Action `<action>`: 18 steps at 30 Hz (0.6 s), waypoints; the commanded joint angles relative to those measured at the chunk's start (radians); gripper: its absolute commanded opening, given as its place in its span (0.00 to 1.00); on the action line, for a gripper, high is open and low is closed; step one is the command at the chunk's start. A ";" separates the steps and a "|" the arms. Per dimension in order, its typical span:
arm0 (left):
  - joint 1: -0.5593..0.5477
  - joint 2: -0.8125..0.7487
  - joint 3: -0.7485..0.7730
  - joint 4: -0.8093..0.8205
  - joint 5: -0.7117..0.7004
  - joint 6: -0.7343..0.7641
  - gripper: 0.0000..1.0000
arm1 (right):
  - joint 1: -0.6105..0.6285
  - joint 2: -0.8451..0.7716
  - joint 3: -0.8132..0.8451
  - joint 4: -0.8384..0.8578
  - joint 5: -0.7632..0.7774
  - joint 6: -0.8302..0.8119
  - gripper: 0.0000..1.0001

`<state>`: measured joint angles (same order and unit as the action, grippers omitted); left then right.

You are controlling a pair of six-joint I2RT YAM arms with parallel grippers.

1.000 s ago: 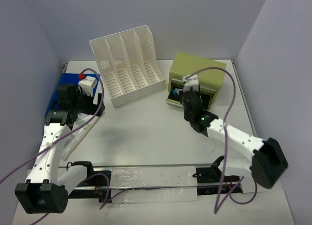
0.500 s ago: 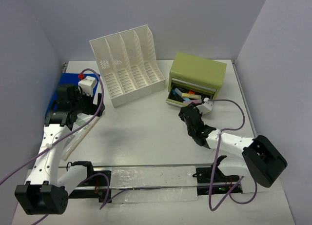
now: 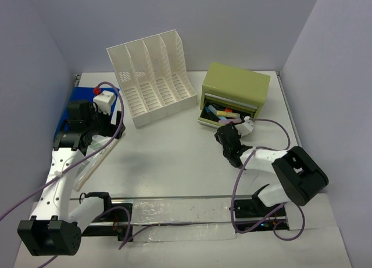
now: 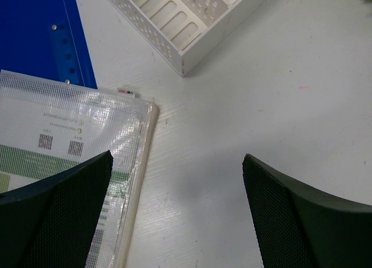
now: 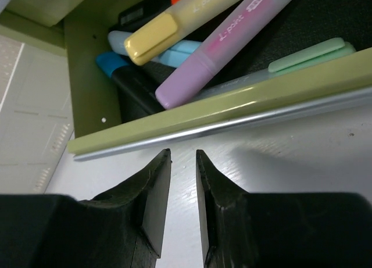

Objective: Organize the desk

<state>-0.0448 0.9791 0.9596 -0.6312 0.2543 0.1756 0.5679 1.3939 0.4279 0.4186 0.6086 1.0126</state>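
Drawer (image 5: pixel 232 102) just ahead of right gripper (image 5: pixel 183 157), narrowly apart, seemingly empty; left gripper (image 4: pixel 177 157) wide apart.

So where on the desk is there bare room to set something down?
Widest bare patch: mid desk, between rack, left gripper, right gripper and the near rail. A smaller strip between rack and drawer box. Crowded: left edge, under folder and pouch; the open drawer, full of markers.

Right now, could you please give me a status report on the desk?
Left gripper open, empty, above desk. Right gripper narrowly open, empty, facing open drawer. Nothing between them.
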 commanded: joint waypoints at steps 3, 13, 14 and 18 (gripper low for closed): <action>0.003 -0.013 0.019 0.028 -0.005 0.014 0.99 | -0.062 0.056 0.059 0.068 0.012 0.060 0.29; 0.003 -0.010 0.014 0.033 -0.015 0.016 0.99 | -0.108 0.118 0.121 0.097 0.045 0.037 0.21; 0.003 -0.011 0.014 0.033 -0.014 0.016 0.99 | -0.110 0.114 0.121 0.098 0.060 0.041 0.21; 0.003 -0.013 0.009 0.035 -0.015 0.019 0.99 | -0.118 0.109 0.116 0.100 0.095 0.046 0.21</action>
<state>-0.0448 0.9788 0.9596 -0.6312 0.2448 0.1884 0.4754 1.5154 0.4954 0.4466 0.5858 1.0393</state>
